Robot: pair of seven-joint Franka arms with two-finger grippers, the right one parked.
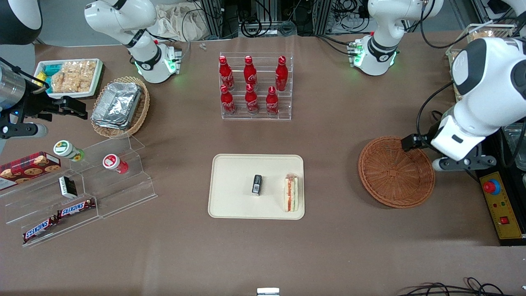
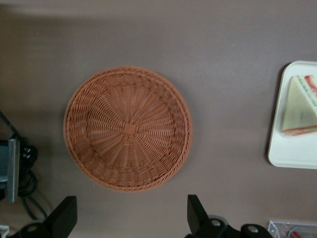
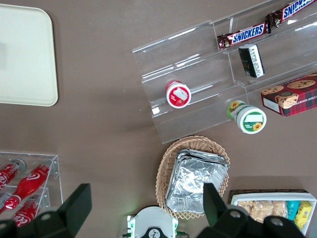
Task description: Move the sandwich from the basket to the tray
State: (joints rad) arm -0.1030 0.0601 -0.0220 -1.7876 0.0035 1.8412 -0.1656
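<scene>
Brown tabletop, busy with snack racks and a bottle stand, but we only care about three items. Sandwich already lies on the tray, at the tray edge toward the working arm's end, next to a small dark packet. Its long axis runs toward and away from the front camera. Pale bread, red-orange and green filling strip showing along the edge, looks intact, standing on its edge. Basket is empty, well apart from the tray, toward the working arm's end. We see our gripper hovering above the basket rim, at the basket's edge away from the tray, fingers spread wide, holding nothing. So the sandwich lies sideways from the tool, past the basket, toward the parked arm's end. We judge the placement done; what's left looks like a retreat, not a grasp.
</scene>
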